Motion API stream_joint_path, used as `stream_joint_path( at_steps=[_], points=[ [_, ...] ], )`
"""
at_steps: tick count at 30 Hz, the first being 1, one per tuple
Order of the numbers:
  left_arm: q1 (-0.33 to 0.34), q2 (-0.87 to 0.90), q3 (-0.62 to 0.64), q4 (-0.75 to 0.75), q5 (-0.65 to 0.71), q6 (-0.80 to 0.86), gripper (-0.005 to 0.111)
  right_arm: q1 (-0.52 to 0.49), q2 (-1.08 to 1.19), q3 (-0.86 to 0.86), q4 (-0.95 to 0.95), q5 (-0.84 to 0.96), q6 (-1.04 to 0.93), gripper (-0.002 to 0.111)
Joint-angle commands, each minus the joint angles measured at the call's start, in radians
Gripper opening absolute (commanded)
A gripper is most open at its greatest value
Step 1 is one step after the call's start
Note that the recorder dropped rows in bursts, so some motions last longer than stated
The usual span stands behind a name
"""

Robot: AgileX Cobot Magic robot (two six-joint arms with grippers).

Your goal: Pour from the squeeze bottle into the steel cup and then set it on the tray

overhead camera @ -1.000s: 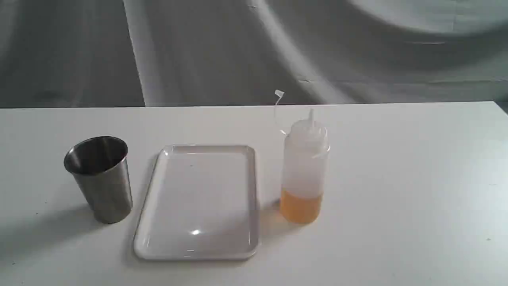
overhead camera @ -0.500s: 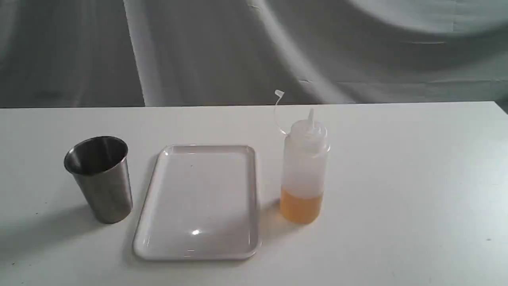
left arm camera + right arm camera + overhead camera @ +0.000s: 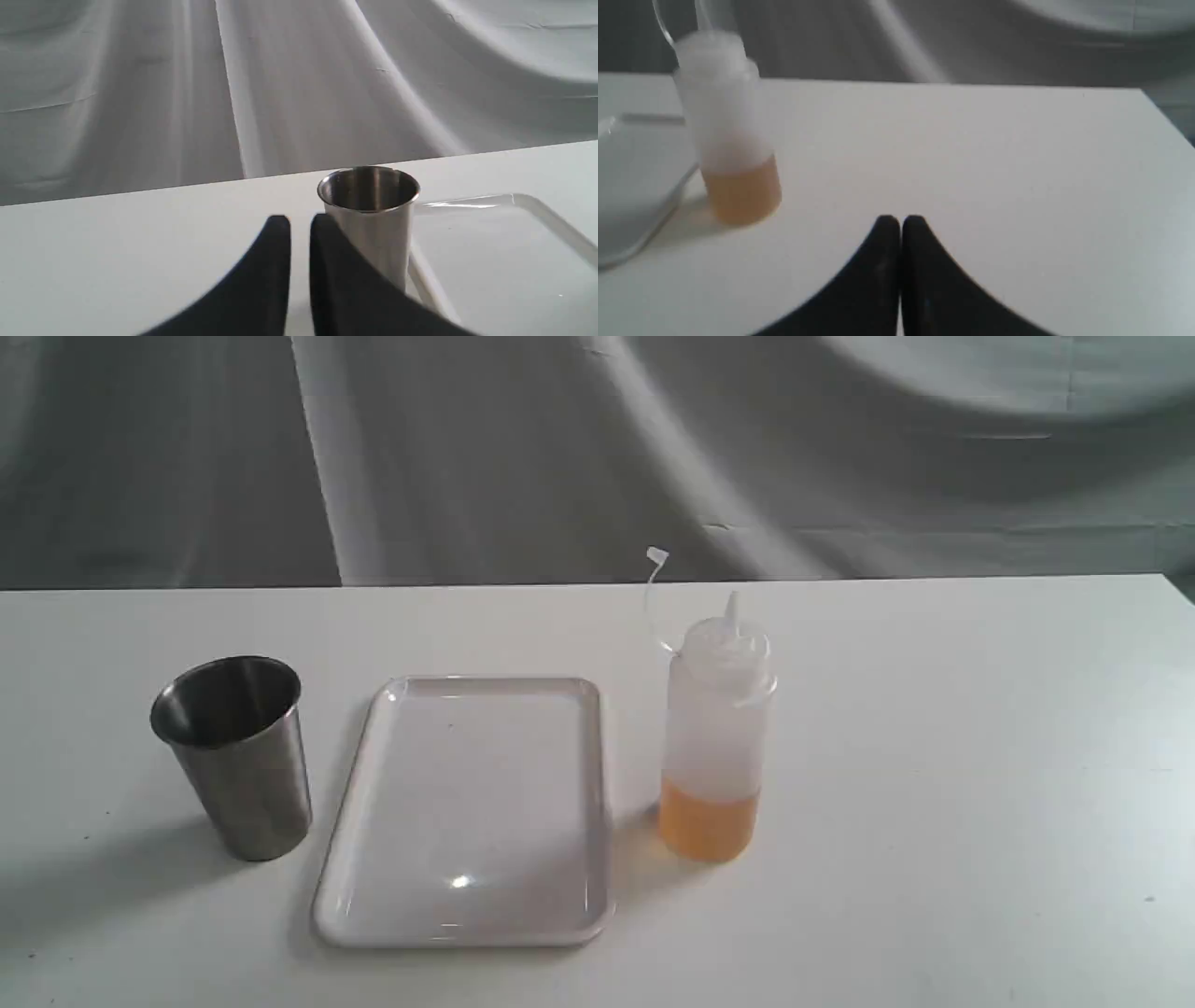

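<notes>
Exterior view, tray (image 3: 467, 784) btwn cup (image 3: 245, 775), bottle (image 3: 714, 737)

Steel cup (image 3: 233, 753): upright, empty, left of frame. White tray (image 3: 467, 809): flat, bare, centre, just beside the cup. Squeeze bottle (image 3: 713, 734): upright, right of tray, uncapped, amber liquid filling its lowest part.

Matte black left gripper (image 3: 300, 224), right gripper (image 3: 900, 223); fingers (image 3: 275, 261) broad-based, curving to narrow rounded tips.
</notes>
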Motion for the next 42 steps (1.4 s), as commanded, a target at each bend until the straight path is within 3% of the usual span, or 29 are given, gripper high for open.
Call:
stream_joint_path(
  at_steps=[1,8,17,28,42],
  points=[
    [-0.005,-0.005,0.004,0.003,-0.002,-0.001,0.008,0.002,-0.004,-0.136,-0.060,0.062,0.051,0.000],
    [-0.005,-0.005,0.004,0.003,-0.002,-0.001,0.008,0.002,0.224,-0.383,-0.062,0.240,0.066,0.000],
    [-0.005,-0.005,0.004,0.003,-0.002,-0.005,0.008,0.012,0.533,-0.597,-0.030,0.238,0.066,0.000],
    [-0.005,-0.005,0.004,0.003,-0.002,-0.002,0.008,0.260,0.719,-0.607,-0.123,0.040,0.128,0.000],
    [-0.005,-0.005,0.004,0.003,-0.002,-0.004,0.008,0.296,0.842,-0.607,-0.113,-0.150,0.066,0.000]
  ],
)
